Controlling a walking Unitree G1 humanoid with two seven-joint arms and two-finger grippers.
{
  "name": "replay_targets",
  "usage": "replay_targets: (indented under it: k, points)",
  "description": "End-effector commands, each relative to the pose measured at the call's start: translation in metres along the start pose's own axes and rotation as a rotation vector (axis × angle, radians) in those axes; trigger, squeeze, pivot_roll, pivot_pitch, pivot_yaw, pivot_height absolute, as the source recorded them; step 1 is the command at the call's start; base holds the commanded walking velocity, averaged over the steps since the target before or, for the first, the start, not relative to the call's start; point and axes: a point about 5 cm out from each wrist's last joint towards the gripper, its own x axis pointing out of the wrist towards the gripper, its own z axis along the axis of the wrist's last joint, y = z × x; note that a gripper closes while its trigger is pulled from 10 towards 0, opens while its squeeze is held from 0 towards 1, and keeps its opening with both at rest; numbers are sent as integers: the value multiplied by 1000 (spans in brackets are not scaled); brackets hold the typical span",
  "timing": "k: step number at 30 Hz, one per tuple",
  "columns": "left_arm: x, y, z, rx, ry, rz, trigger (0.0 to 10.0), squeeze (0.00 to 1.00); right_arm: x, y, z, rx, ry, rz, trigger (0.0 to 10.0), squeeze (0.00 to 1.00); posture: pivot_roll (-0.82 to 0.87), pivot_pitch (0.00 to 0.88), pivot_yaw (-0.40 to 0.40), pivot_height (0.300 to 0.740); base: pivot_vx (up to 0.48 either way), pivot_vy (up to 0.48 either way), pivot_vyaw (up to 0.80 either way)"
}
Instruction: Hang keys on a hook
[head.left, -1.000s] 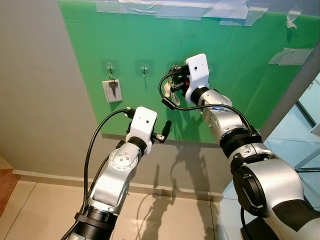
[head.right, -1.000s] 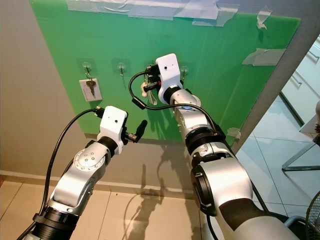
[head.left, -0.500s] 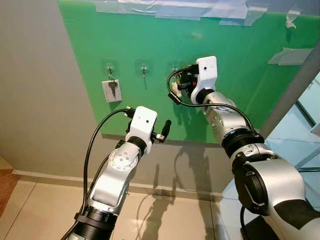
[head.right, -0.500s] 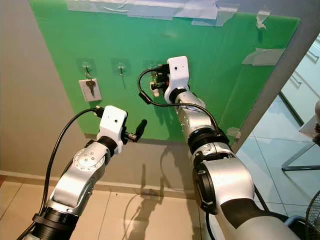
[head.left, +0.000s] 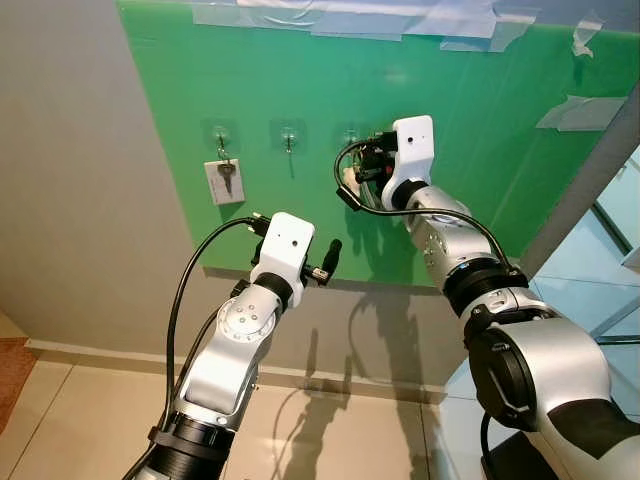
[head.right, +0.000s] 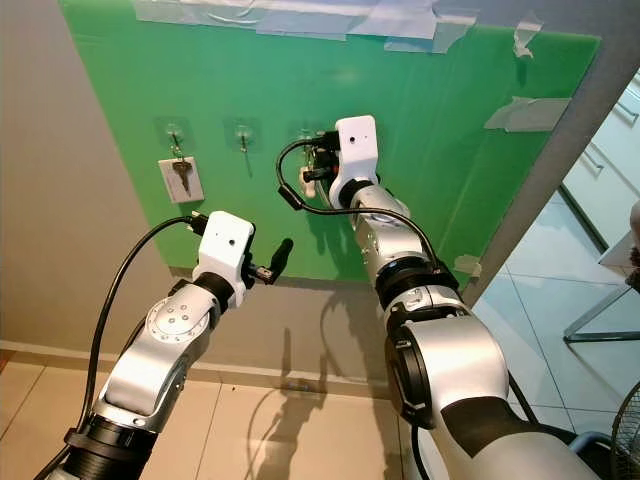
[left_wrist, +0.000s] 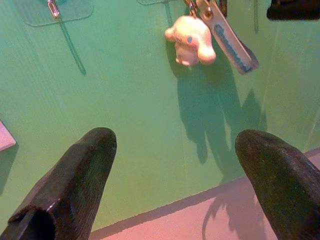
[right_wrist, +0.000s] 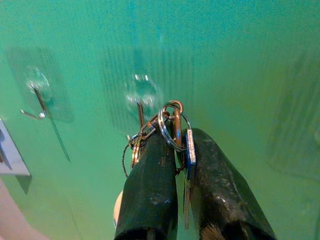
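Observation:
My right gripper is raised against the green board, shut on a bunch of keys. In the right wrist view the key ring sits right beside the third clear hook; I cannot tell whether it is over the hook. A white plush charm and a lettered tag dangle from the bunch. My left gripper hovers lower, near the board's bottom edge, open with nothing between its fingers.
The first hook holds a key with a white tag. The second hook is bare. A grey wall lies to the left of the board, and a tiled floor lies below.
My right gripper has moved right and slightly down with the keys, closer to the third hook. The left arm has stayed put.

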Motion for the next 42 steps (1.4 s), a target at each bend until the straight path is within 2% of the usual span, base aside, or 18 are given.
replay_targets:
  k: [1,8,13,20,22,23,25,27,31,34,36,37,39,40,41,42]
  points:
    - [-1,-2,4,8,-18,-5,10000,0,2,2,3,-13,7,2,0,0,-38,0,-58,740,0,0,0]
    - [0,-4,4,7,-18,-9,10000,0,5,13,1,-121,51,38,0,0,-38,0,-60,740,0,0,0]
    - [0,-5,4,6,-19,-10,10000,0,8,10,11,-123,31,7,0,0,-34,0,-67,740,0,0,0]
    - [0,-5,4,3,-19,-9,10000,0,6,10,6,-130,37,33,0,0,-36,0,-69,740,0,0,0]
    - [-1,-5,4,2,-19,-8,10000,0,5,17,4,-205,12,84,0,0,-36,0,-69,740,0,0,0]
    - [-1,-5,4,2,-19,-8,10000,0,5,17,4,-205,12,84,0,0,-36,0,-69,740,0,0,0]
    - [-1,-5,4,0,-20,-7,10000,0,3,25,6,-320,-41,126,0,0,-37,0,-69,740,0,0,0]
    - [-1,-5,4,0,-20,-6,10000,0,2,29,7,-391,-70,149,0,0,-39,0,-68,740,0,0,0]
    - [-1,-5,4,0,-19,-6,10000,0,1,33,7,-427,-91,171,0,0,-41,0,-66,740,0,0,0]
    - [-1,-6,2,-5,-13,-11,10000,0,1,32,7,-412,-87,162,0,0,-41,0,-66,740,0,0,0]
    - [-2,-6,0,7,-6,-28,10000,0,1,31,8,-408,-93,156,0,0,-42,0,-61,740,0,0,0]
    - [-5,-6,-2,51,-10,-50,10000,0,1,30,10,-415,-100,154,0,0,-43,0,-60,740,0,0,0]
    - [-8,-5,-4,69,-8,-58,10000,0,1,29,10,-417,-104,151,0,0,-47,0,-49,740,0,0,0]
    - [-18,0,-7,109,-20,-54,10000,0,1,27,13,-426,-116,136,0,0,-48,0,-44,740,0,0,0]
    - [-18,0,-7,109,-20,-54,10000,0,1,27,13,-426,-116,136,0,0,-48,0,-44,740,0,0,0]
    - [-24,2,-8,147,-30,-51,10000,0,0,25,14,-428,-122,126,0,0,-45,0,-43,740,0,0,0]
